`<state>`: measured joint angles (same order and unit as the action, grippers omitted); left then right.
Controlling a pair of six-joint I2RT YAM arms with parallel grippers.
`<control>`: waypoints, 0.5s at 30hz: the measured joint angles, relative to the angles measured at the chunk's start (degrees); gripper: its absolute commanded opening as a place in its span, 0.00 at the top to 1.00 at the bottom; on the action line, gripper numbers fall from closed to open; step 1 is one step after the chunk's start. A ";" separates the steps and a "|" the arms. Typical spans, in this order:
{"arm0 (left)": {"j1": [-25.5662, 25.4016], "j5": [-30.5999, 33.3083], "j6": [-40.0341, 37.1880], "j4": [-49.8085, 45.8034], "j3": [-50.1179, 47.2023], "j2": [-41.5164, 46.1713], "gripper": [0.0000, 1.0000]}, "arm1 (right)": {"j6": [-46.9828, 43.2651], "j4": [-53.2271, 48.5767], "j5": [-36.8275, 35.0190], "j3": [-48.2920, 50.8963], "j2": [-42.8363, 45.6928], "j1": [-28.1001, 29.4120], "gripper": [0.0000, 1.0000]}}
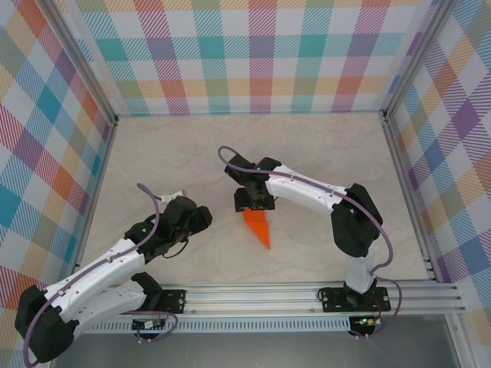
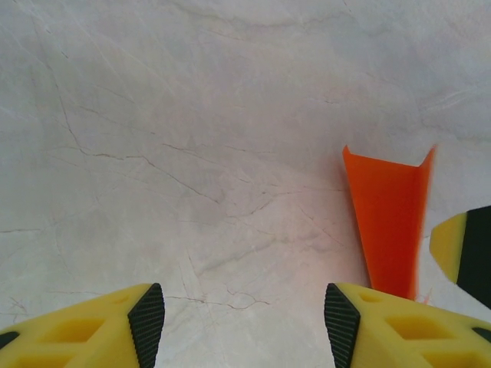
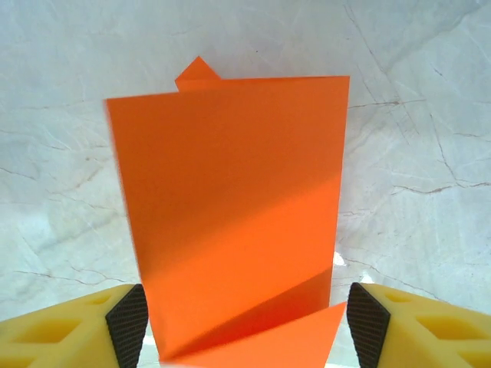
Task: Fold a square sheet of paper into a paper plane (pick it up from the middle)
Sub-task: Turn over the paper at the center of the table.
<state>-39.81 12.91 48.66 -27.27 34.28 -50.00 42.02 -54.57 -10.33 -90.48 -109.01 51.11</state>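
Straddling bright orange pointed paper plane (image 1: 258, 228): right fingers (image 3: 126, 326), apart, likely to press its crease; left fingers (image 2: 147, 322) apart, idle near it.

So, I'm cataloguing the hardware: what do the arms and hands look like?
The left arm and right arm: white shells, black joints, a purple cable along each. The left hand and right hand have yellow fingers with black pads.
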 measured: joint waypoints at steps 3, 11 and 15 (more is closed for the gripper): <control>0.00 -0.44 0.02 -0.52 -0.20 0.61 0.39 | 2.14 -0.39 0.57 -0.15 -0.02 0.00 0.17; 0.09 -1.90 0.44 -1.31 -0.13 0.81 0.38 | 3.17 -0.55 2.49 -2.67 -0.02 -0.13 0.17; 0.17 -2.25 0.63 -1.31 0.42 -1.01 0.37 | 2.49 -0.52 3.54 -5.57 -0.02 -0.76 0.17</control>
<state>-39.64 10.66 49.30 -28.58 34.70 -51.00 44.51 -55.09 -6.79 -96.05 -109.03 50.35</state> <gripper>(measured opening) 0.625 0.830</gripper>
